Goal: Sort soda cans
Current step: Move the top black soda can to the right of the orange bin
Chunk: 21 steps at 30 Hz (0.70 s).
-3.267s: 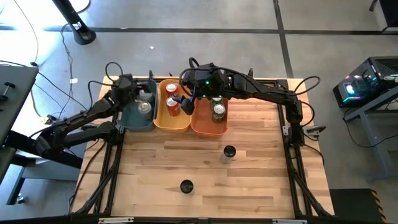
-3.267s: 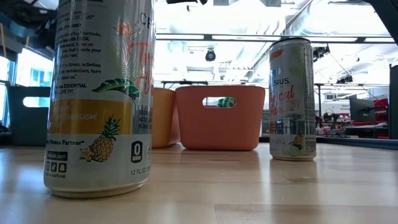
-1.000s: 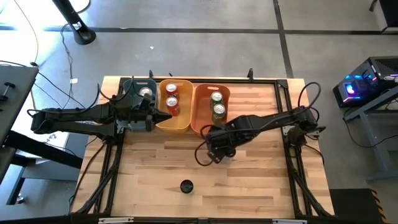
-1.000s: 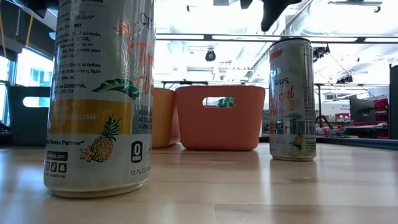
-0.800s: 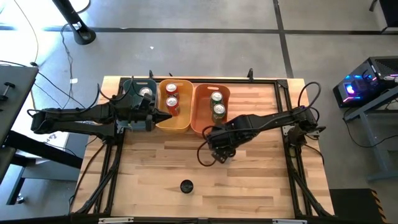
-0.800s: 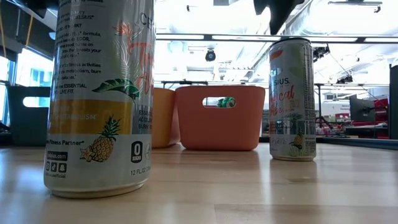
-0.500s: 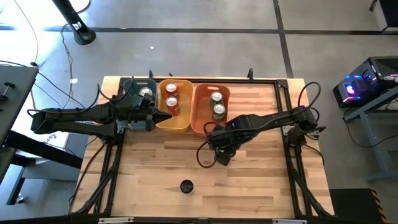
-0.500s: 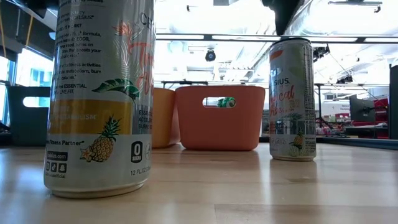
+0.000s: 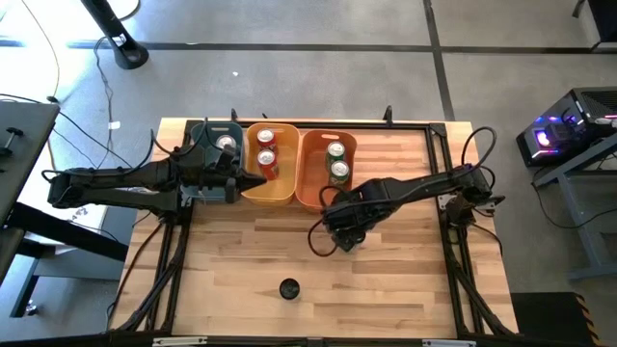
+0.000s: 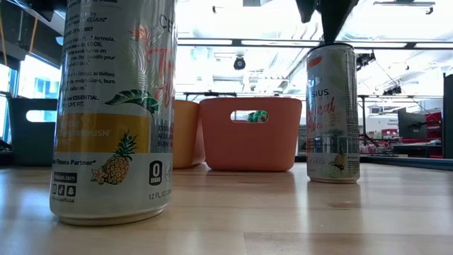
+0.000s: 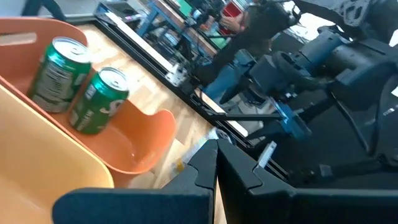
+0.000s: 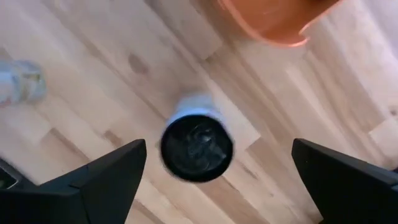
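Six cans are binned by colour; two black-topped cans (image 10: 333, 112) (image 9: 288, 287) remain on the table (image 9: 405, 289). The right gripper (image 12: 214, 165) is spread above one; the left gripper (image 11: 216, 163) is closed.

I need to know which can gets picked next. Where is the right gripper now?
In the high view, the open right gripper hovers over a white, black-topped can standing on the wooden table, just in front of the orange plastic bin.
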Tool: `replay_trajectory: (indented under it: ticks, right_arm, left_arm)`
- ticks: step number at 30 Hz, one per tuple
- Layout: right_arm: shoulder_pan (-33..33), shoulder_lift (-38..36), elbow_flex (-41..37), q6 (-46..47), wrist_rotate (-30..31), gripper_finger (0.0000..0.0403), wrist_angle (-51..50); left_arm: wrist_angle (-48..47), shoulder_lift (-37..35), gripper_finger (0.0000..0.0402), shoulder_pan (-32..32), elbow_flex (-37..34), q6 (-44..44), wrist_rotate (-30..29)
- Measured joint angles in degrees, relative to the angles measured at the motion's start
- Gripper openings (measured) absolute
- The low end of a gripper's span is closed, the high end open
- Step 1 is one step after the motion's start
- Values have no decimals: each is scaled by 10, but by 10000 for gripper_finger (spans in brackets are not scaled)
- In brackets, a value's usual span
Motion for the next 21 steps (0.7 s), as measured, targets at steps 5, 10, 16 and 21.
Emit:
replay_trajectory:
  ticks: [5, 10, 16, 21]
  right_arm:
    - [1, 8, -48, 0, -25, 398, 13]
    - [-3, 5, -84, 13, -40, 398, 30]
    - [-3, 7, -84, 15, -49, 398, 101]
    - [-3, 9, -84, 27, -43, 398, 69]
  left_arm:
    - [-1, 0, 0, 0, 0, -9, 9]
    - [-1, 0, 0, 0, 0, -9, 10]
    - [-2, 0, 0, 0, 0, -9, 10]
    - [-2, 0, 0, 0, 0, -9, 10]
